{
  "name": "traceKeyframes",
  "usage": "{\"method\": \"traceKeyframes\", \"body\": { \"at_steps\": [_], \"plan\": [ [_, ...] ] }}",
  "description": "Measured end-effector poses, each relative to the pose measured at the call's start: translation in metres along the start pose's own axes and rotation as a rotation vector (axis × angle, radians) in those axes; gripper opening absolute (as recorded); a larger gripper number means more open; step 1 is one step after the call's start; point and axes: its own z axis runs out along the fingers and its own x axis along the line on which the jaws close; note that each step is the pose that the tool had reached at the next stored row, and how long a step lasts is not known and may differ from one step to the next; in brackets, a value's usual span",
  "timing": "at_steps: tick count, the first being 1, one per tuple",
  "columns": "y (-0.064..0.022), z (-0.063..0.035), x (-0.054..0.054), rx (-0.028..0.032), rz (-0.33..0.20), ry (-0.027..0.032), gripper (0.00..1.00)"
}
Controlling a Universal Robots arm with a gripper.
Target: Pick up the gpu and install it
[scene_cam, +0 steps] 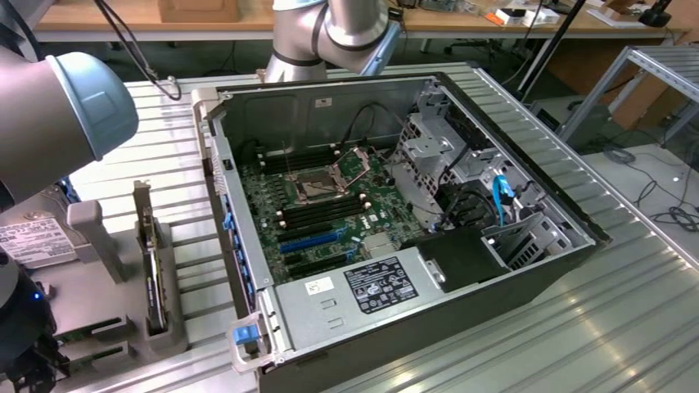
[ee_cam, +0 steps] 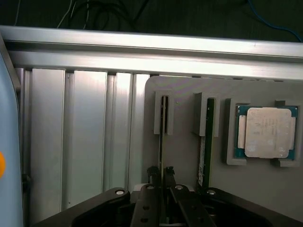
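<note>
Grey slotted holder (ee_cam: 187, 161) on the bench (ee_cam: 90, 142) holds a memory stick standing on edge. Jaws clenched across its thin edge, long axis running straight ahead from them. Green-edged stick (ee_cam: 204, 142) just beside.

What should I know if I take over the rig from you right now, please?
Grip: the claw is shut on a memory stick.
Place: the memory stick stands on edge in its slot of the grey holder, beside a second stick and a processor.
Done: the grasp is made.
Left: the gpu is not yet lifted out, nor installed in the open computer case.
</note>
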Motion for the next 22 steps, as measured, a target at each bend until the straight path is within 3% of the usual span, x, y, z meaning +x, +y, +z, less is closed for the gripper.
{"method": "traceKeyframes", "body": {
  "at_steps": [11, 14, 18, 22],
  "plan": [
    [0.0004, -0.0153, 0.001, -0.0166, 0.0, -0.004, 0.15],
    [0.0007, -0.0265, 0.001, -0.0249, 0.0, -0.0059, 0.15],
    [0.0009, -0.0326, 0.001, -0.0304, -0.001, -0.0069, 0.15],
    [0.0011, -0.042, 0.001, -0.04, -0.001, -0.0084, 0.14]
  ]
}}
